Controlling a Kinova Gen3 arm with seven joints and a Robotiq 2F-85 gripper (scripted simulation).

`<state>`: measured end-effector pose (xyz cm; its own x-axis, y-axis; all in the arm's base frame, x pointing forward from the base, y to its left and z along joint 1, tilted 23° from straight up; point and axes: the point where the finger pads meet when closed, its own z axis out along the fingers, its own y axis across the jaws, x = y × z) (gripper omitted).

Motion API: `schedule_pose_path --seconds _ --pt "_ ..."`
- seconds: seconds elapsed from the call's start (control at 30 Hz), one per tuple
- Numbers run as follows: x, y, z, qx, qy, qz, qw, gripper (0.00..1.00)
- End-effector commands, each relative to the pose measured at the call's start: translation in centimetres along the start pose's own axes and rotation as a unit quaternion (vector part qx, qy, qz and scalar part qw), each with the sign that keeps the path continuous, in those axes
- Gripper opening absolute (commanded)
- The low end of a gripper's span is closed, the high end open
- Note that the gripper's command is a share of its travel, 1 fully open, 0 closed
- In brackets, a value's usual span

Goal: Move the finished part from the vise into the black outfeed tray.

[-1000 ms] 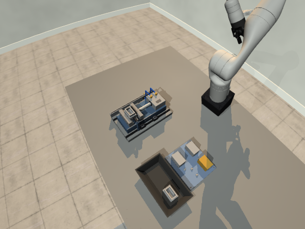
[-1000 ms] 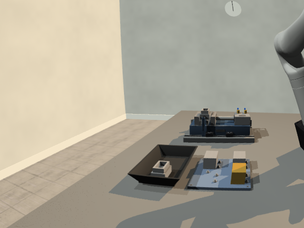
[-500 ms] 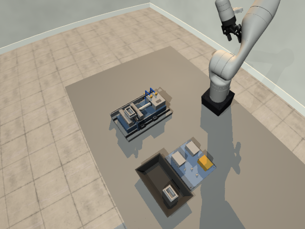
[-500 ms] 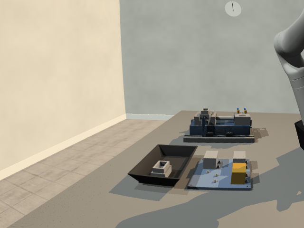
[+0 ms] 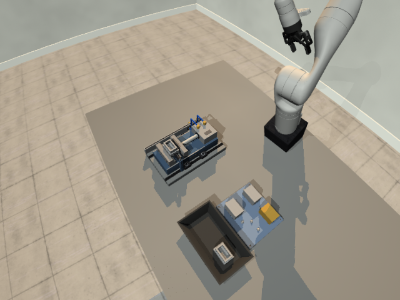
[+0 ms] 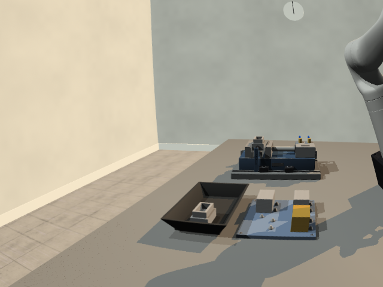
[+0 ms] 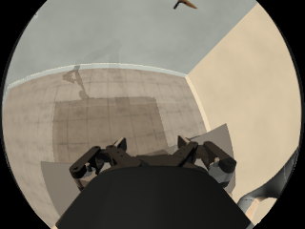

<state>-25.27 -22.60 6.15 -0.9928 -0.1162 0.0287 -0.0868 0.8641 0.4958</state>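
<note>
The finished part [image 5: 170, 147] [image 6: 258, 140], a grey block with a pocket on top, sits between the jaws of the blue vise [image 5: 185, 145] [image 6: 276, 160] in the middle of the mat. The black outfeed tray [image 5: 194, 225] [image 6: 213, 189] lies nearer the front, with one pocketed block [image 5: 222, 254] [image 6: 203, 211] in one end of it. My gripper [image 5: 299, 44] [image 7: 152, 142] is open and empty, high in the air beside the arm's base, far from the vise. It is out of frame in the exterior view.
A light blue plate [image 5: 255, 225] [image 6: 278, 226] beside the tray carries two plain grey blocks [image 5: 234, 207] [image 5: 252, 194], a yellow block [image 5: 269, 213] [image 6: 300, 218] and small pegs. The arm's black base [image 5: 285, 134] stands at the mat's right side. Tiled floor surrounds the mat.
</note>
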Motion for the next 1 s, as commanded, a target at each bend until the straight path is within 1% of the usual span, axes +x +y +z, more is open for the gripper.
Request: schedule_pose_path --seconds 0.0,0.03,0.33,0.37,0.67,0.7,0.97 --pt "0.0 -0.1 -0.1 0.000 0.001 -0.001 1.000 1.00" --pt "-1.7 -2.0 -1.6 0.021 0.009 -0.028 0.999 1.00" --pt "-1.7 -2.0 -1.6 0.021 0.009 -0.028 0.999 1.00" --pt "-3.6 -3.7 -3.0 0.040 0.016 -0.055 0.998 1.00" --pt "-3.6 -3.7 -3.0 0.040 0.016 -0.055 0.998 1.00" --pt "-5.6 -5.4 -4.5 0.060 0.022 -0.083 0.995 1.00" --pt "-5.6 -5.4 -4.5 0.060 0.022 -0.083 0.995 1.00"
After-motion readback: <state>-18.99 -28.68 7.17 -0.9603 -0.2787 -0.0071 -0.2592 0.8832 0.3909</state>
